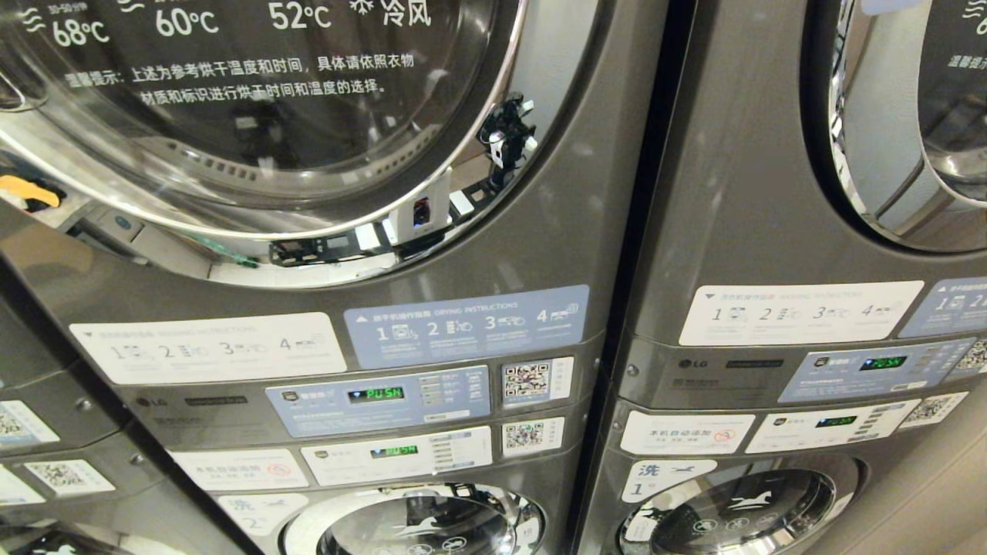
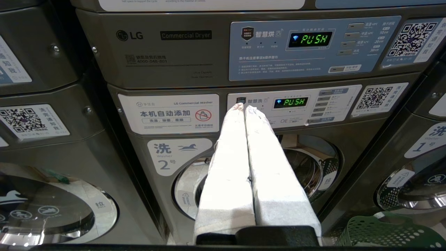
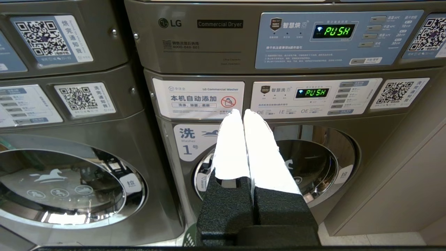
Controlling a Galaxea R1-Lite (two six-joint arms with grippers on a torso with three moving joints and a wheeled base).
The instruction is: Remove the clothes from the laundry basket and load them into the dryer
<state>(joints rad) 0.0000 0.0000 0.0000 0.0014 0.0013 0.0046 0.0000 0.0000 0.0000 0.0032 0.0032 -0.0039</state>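
While my head view shows the shut dryer doors and the panels below, I could bump them. Left gripper (image 2: 244, 108) jaws are closed and empty; the green laundry basket (image 2: 383, 232) sits low beside the washer. Right gripper (image 3: 242, 112) jaws closed, empty. No clothes seen.

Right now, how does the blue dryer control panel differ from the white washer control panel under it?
The blue dryer control panel is taller; the white washer control panel is flatter. The dryer panel sits higher, the washer panel just above the round glass door. Both show green PUSH.
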